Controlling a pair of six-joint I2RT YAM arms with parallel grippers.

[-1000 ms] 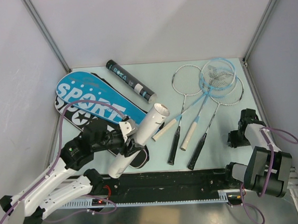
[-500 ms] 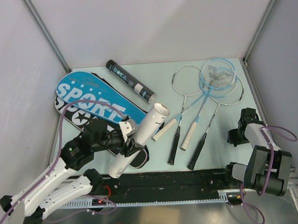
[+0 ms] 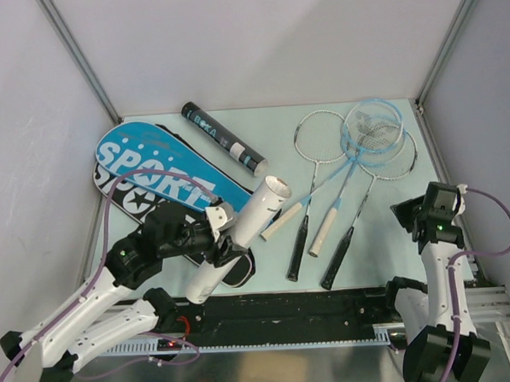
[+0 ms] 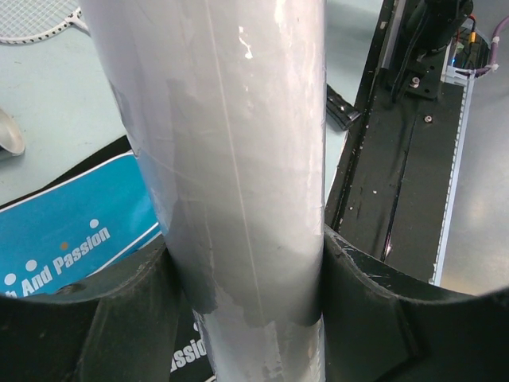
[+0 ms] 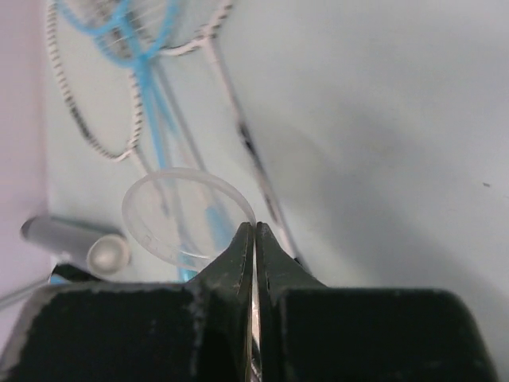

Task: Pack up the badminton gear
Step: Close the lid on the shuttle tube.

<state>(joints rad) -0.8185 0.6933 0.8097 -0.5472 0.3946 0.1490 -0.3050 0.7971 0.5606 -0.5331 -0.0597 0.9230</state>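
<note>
Between left fingers (image 4: 119,318), tube (image 4: 231,159), between right fingers (image 5: 227,267), lid (image 5: 187,213)

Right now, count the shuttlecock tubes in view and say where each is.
2. The black tube lies at the back of the table, right of the blue bag. The white tube sits between the jaws of the left gripper, front left. No others show.

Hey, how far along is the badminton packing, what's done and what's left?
Nothing looks packed yet. In hand: the left gripper clamps the white tube, far end open; the right gripper pinches a clear round cap. Left: four rackets lie loose on the table, outside the blue bag and the black bag beneath it. No shuttlecocks in view.
</note>
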